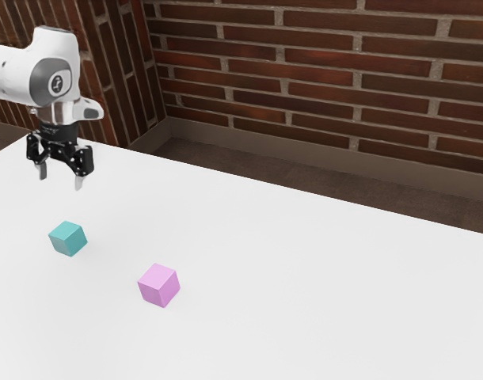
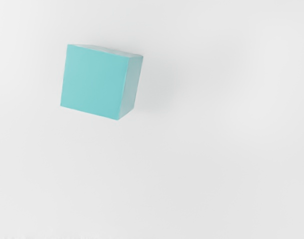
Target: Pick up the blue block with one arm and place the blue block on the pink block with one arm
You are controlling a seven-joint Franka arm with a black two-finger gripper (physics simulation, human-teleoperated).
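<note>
A teal-blue block (image 1: 67,238) rests on the white table (image 1: 321,285) toward the exterior view's left. The pink block (image 1: 158,285) lies on the table a short way to its right and nearer the camera, apart from it. My black gripper (image 1: 60,177) hangs open in the air above the blue block, well clear of it, with nothing between its fingers. In the wrist view the blue block (image 2: 99,88) sits on the bare table below my hand, off to one side of the centre.
A brick wall (image 1: 321,71) runs behind the table, with a dark floor strip (image 1: 305,170) between them. The table's far edge slants from the left down toward the exterior view's right.
</note>
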